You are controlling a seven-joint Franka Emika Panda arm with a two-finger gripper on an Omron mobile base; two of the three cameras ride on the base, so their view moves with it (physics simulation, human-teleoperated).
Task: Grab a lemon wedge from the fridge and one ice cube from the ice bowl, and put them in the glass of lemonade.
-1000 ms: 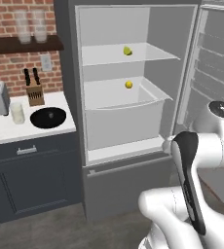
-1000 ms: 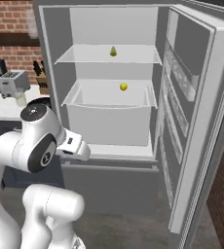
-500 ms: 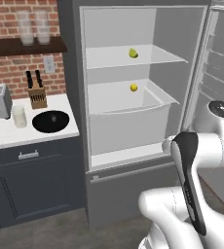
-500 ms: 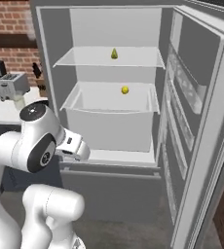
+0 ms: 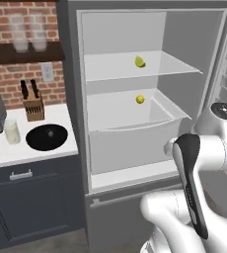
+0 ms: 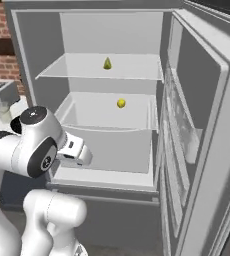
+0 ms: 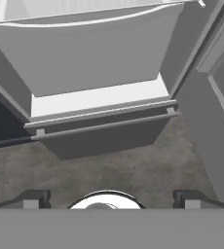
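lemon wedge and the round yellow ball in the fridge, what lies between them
In the right base view, the white shelf that the lemon wedge rests on; the round yellow ball lies below it on the lower shelf.

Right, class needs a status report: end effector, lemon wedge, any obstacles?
End effector open, empty. Lemon wedge on upper fridge shelf, door open. Path clear.

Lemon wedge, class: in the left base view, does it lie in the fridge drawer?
No, the lemon wedge sits on the upper shelf; the lower shelf holds a round yellow ball.
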